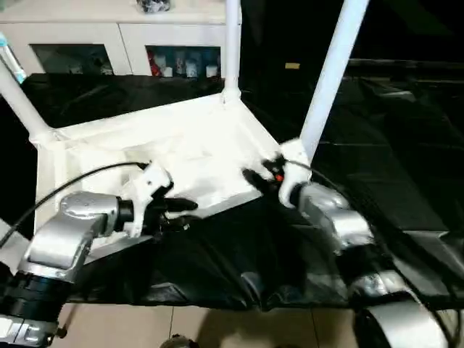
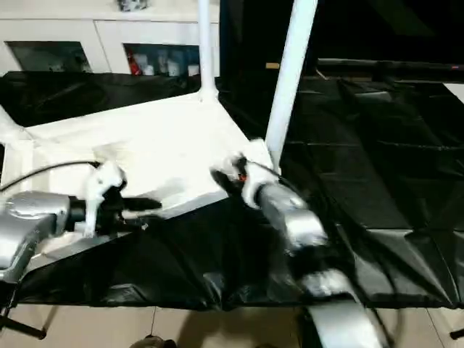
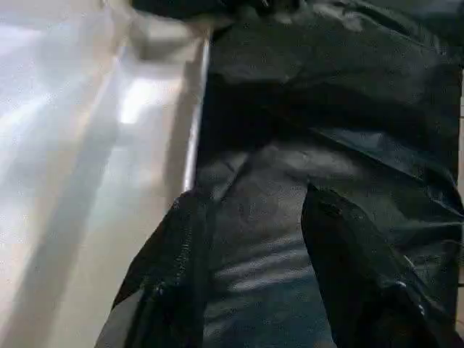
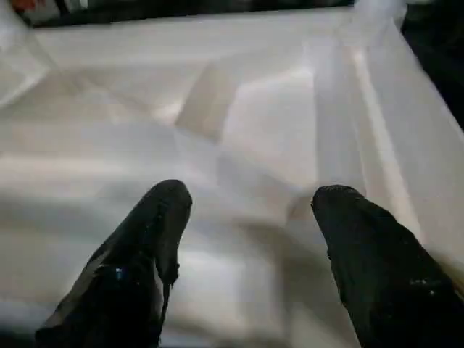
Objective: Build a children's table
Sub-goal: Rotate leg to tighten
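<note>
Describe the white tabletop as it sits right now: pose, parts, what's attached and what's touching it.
The tabletop is white plastic, lying upside down on black sheeting, its rimmed, ribbed underside facing up. Three white legs stand in its corner sockets: far left, far middle and near right. The near-left corner is hidden behind the left gripper. The right gripper hangs open over the underside; contact is unclear.

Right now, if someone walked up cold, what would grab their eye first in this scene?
The white table top, lying upside down on the black sheet, with three white legs standing up from its corners; the near right leg is the boldest. Next, the two open claws: the left claw at the top's near edge over the sheet, the right claw over the ribbed underside beside that leg's socket. Behind stands a white cabinet with glass doors.
</note>
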